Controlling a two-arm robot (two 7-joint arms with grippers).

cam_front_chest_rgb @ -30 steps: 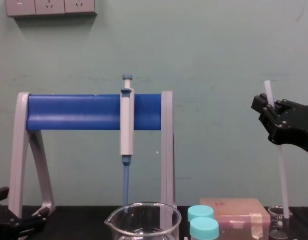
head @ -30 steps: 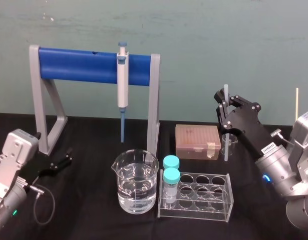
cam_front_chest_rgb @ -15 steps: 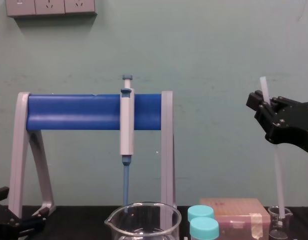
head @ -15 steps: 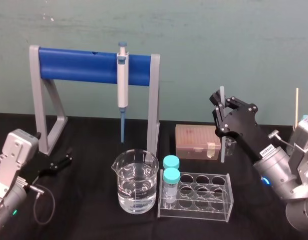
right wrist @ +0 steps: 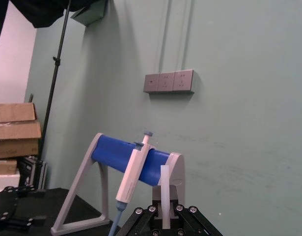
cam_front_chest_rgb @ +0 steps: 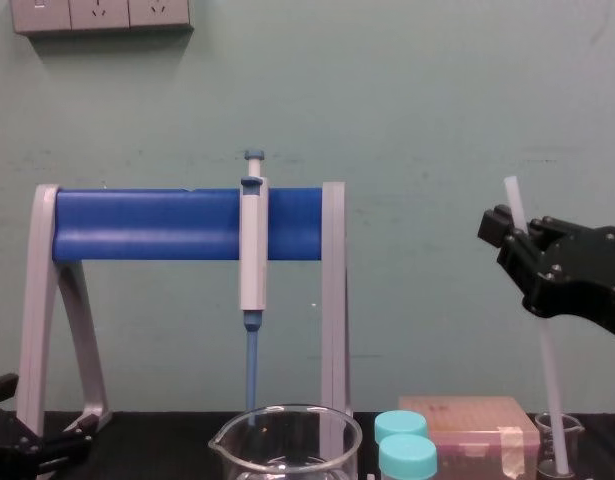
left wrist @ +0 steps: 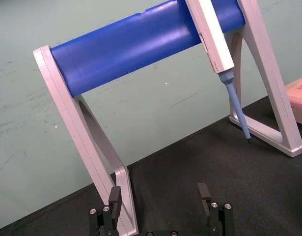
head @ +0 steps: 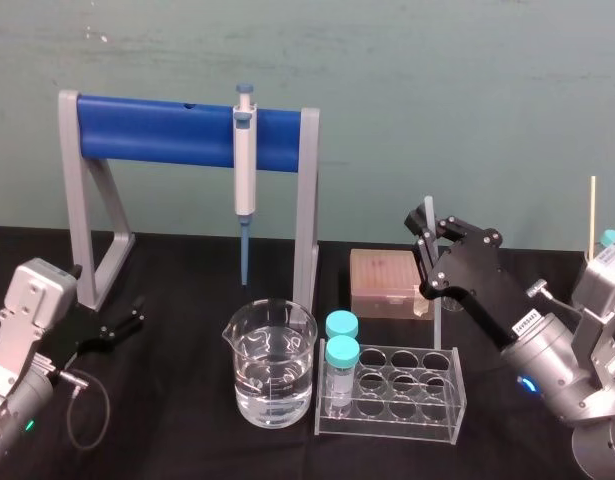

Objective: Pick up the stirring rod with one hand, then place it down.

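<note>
The stirring rod [head: 424,212] is a thin translucent white stick, tilted with its top leaning left. My right gripper [head: 431,252] is shut on its upper part, above the right side of the table. In the chest view the stirring rod [cam_front_chest_rgb: 547,370] runs down from the right gripper [cam_front_chest_rgb: 515,232] to the small glass beaker [cam_front_chest_rgb: 573,436]; I cannot tell whether its tip is inside. The right wrist view shows the stirring rod [right wrist: 165,194] clamped between the fingers. My left gripper [head: 122,325] rests open near the table's left, and its open fingers [left wrist: 205,194] hold nothing.
A grey-and-blue stand [head: 177,130] at the back holds a blue-tipped pipette [head: 245,160]. A large beaker of water [head: 270,365], a clear tube rack [head: 397,395] with two blue-capped tubes, and a tan tip box [head: 387,283] stand just left of the right gripper.
My right gripper has carried the stirring rod leftward and lower, and the rod now leans more. The left arm has not moved.
</note>
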